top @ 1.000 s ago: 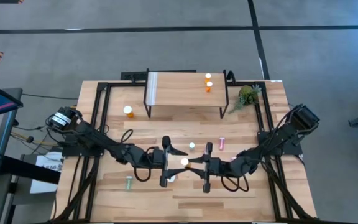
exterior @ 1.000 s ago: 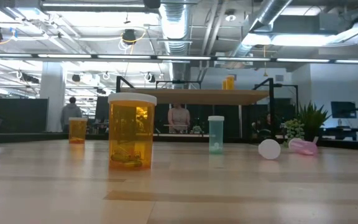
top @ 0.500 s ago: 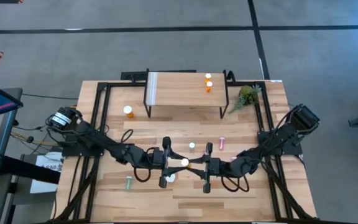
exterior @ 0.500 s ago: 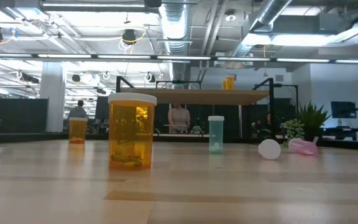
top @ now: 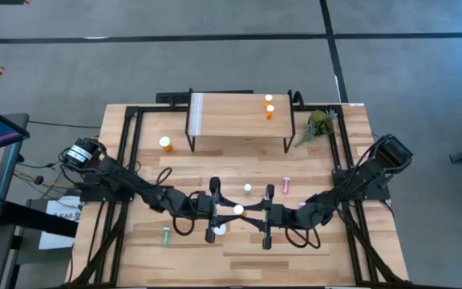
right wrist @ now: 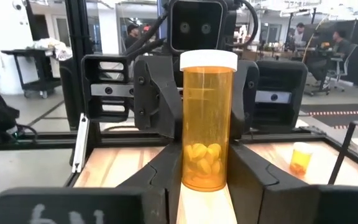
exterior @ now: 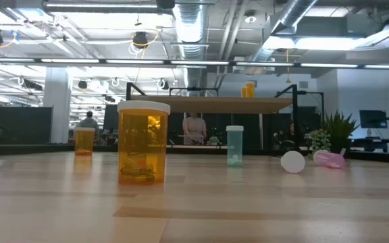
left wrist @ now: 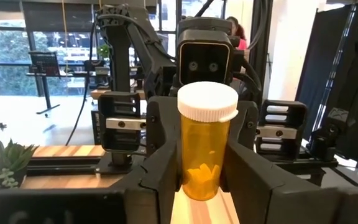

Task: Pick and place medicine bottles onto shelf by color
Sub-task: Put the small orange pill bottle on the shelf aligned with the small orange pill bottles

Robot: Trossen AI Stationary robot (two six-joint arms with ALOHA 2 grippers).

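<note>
Orange translucent plastic, capped in white: the large medicine bottle is held upright between the two arms above the middle of the worktop, pills visible at its bottom. Both claws meet on it from opposite sides. The right claw pinches the bottle's body between its dark fingers; the left claw has its fingers pressed against the same bottle, facing the right one. The handover looks to be in progress.

Risk, as judged: if one claw lets go before the other's hold is firm, the smooth round wall may slip and the bottle fall. If both pull at once, it could twist out of line.

The shelf, pale wood planks on thin black legs with a white strip at one end, already carries two small orange bottles near its right end. Another orange bottle stands beside the shelf's left leg. A pale green bottle stands upright, a pink bottle lies on its side nearby, and a second green bottle lies at the left. A small plant sits at the shelf's right.
</note>
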